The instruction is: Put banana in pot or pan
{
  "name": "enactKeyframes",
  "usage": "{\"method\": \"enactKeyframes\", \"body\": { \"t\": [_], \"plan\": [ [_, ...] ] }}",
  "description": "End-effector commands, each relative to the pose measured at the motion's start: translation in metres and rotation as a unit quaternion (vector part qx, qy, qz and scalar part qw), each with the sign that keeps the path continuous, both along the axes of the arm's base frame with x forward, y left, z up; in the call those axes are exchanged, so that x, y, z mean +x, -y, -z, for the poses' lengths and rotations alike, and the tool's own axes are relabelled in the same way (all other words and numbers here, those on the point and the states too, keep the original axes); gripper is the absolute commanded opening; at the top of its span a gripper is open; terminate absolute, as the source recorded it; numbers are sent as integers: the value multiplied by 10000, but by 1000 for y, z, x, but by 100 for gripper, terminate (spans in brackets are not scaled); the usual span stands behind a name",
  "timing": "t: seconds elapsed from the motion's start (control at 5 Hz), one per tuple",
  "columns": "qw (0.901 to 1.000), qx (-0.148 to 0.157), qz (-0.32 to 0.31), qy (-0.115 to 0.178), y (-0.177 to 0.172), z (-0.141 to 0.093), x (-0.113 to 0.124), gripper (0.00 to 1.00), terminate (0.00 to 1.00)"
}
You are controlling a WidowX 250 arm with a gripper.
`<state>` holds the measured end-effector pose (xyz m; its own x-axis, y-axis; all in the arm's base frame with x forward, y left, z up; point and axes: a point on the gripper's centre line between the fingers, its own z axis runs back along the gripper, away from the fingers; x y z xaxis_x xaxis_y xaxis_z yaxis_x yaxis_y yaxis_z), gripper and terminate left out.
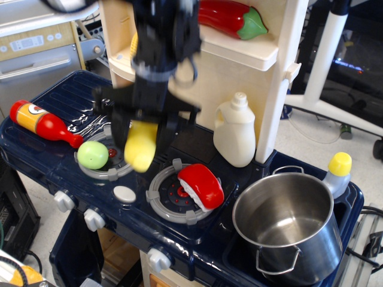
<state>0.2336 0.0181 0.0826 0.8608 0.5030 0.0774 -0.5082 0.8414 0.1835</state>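
Dark blue toy-stove desk [72,173] fills the view; no writing can be read. At the near right corner sits the empty steel pot [286,226]. Left of it, a red toy [201,185] lies on a burner, a green ball [93,154] on another. Above them the blurred hand [143,128], pointing straight down, is clamped on the banana [140,146], hanging clear of the burners. Behind stands a white jug [234,131].

A toy kitchen's dark blue worktop [66,98] carries a red ketchup bottle [42,122] lying at left, a green apple [93,154] on the left burner [108,167], and a red-and-white piece [201,185] on the middle burner [173,194]. A cream jug [235,130] stands against the cream shelf unit [263,57], where a red chili pepper [230,17] rests. A yellow-capped bottle [337,171] stands far right.
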Motion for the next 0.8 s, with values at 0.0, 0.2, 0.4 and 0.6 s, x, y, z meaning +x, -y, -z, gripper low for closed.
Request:
{"method": "enactKeyframes", "body": {
  "t": [0.0,0.2,0.4,0.6],
  "plan": [
    [9915,-574,-1034,542,55,-15,27,0,0],
    [9864,-508,-1403,693,73,-16,33,0,0],
    [9832,-455,-1675,557,89,-25,44,0,0],
    [9756,-508,-2019,701,108,-23,46,0,0]
  ]
}}
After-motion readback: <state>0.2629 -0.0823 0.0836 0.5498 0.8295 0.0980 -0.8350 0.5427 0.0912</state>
